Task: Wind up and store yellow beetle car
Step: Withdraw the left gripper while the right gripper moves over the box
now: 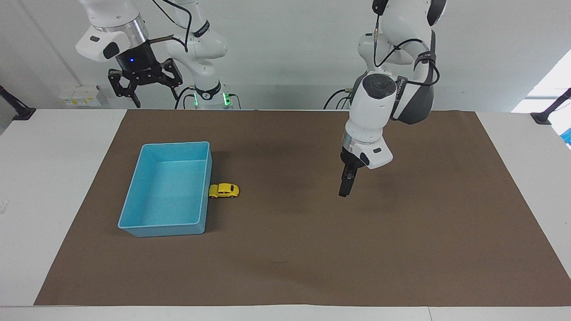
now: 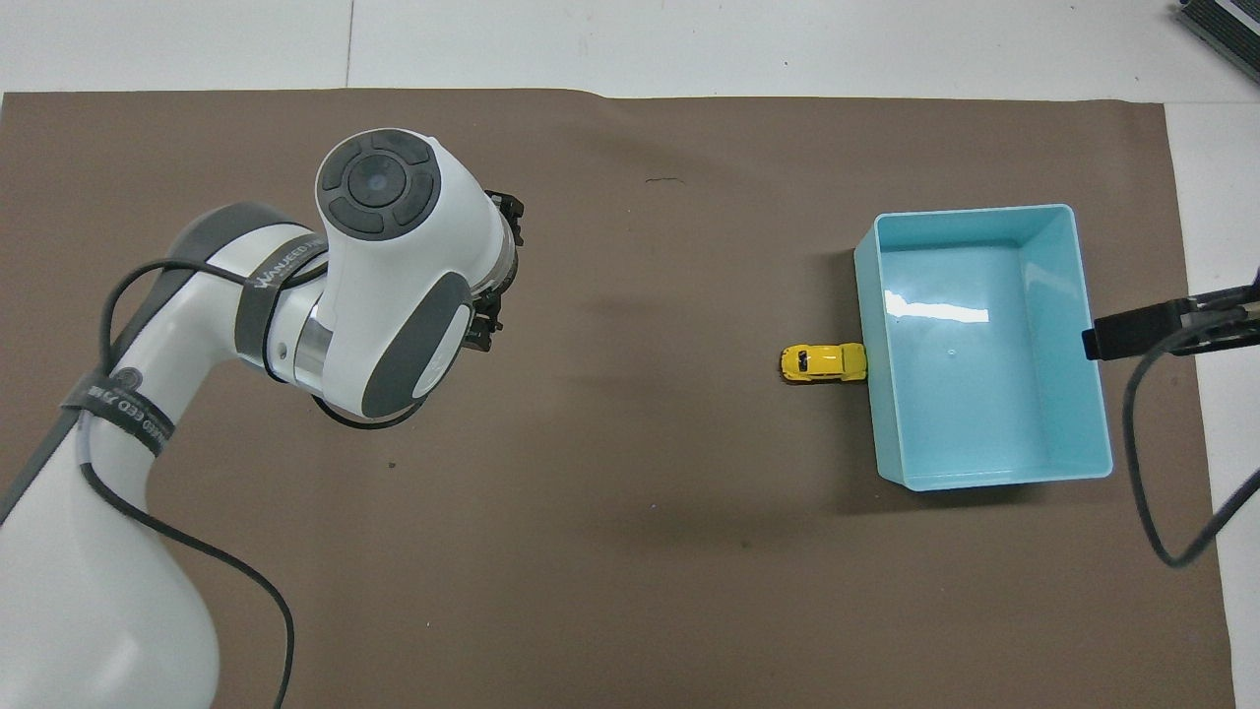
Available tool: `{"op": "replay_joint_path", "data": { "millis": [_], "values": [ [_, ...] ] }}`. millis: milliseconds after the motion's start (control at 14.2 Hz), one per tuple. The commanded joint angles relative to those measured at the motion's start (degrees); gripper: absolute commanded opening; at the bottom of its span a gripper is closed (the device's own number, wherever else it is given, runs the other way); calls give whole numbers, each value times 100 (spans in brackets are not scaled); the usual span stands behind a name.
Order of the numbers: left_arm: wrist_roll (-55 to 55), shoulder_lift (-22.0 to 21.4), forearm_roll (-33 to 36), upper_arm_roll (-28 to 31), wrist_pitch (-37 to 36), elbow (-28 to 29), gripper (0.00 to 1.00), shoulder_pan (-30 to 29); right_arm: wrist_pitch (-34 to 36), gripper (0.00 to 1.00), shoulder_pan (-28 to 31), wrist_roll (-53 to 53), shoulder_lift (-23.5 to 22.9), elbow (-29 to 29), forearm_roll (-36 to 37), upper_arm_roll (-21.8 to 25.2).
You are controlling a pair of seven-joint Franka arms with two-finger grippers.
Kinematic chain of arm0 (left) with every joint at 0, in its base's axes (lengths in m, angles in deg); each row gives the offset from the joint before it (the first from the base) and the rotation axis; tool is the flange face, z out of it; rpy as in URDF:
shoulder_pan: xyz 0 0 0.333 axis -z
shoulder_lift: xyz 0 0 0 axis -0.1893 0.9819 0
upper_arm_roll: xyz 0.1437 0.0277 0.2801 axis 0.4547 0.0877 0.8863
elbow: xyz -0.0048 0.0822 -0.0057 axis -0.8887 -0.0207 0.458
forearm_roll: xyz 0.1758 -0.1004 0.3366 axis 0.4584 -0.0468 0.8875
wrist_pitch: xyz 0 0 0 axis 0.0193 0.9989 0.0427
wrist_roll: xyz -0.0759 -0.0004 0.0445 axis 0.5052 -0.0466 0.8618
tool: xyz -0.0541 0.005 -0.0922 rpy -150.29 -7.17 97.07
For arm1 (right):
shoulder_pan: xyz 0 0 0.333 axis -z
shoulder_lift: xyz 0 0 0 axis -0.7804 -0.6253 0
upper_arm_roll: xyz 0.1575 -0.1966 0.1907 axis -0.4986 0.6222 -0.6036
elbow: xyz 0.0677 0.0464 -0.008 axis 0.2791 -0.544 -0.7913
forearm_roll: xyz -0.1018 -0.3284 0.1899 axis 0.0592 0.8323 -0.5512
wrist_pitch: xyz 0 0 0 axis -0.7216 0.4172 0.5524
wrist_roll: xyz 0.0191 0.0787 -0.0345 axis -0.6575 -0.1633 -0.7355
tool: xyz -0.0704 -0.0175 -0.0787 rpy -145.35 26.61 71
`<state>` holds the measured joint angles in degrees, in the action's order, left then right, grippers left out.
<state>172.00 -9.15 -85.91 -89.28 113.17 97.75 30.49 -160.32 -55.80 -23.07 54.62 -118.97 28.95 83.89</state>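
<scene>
Lettering on the left arm's dark strap is partly readable for you. Left end effector (image 1: 343,191) hangs over bare brown mat (image 1: 401,249), pointing down from a bent wrist, released and empty. Right end effector (image 1: 145,91) is raised near its base, fingers spread, empty. Yellow beetle car (image 1: 224,191) sits on the mat, touching the light-blue bin (image 1: 134,196) wall on the side toward the left arm's end of the table.
</scene>
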Motion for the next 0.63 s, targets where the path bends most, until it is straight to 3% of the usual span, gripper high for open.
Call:
{"op": "replay_joint_path", "data": {
  "millis": [0,563],
  "values": [
    [-1052,-305,20,-21,-249,207,100,-181,-55,100,29,-1085,107,-127,-117,-13],
    [-3927,-1122,-6,-30,-354,1174,100,-779,-73,100,-288,-3205,221,-233,-117,-179]
  ]
}}
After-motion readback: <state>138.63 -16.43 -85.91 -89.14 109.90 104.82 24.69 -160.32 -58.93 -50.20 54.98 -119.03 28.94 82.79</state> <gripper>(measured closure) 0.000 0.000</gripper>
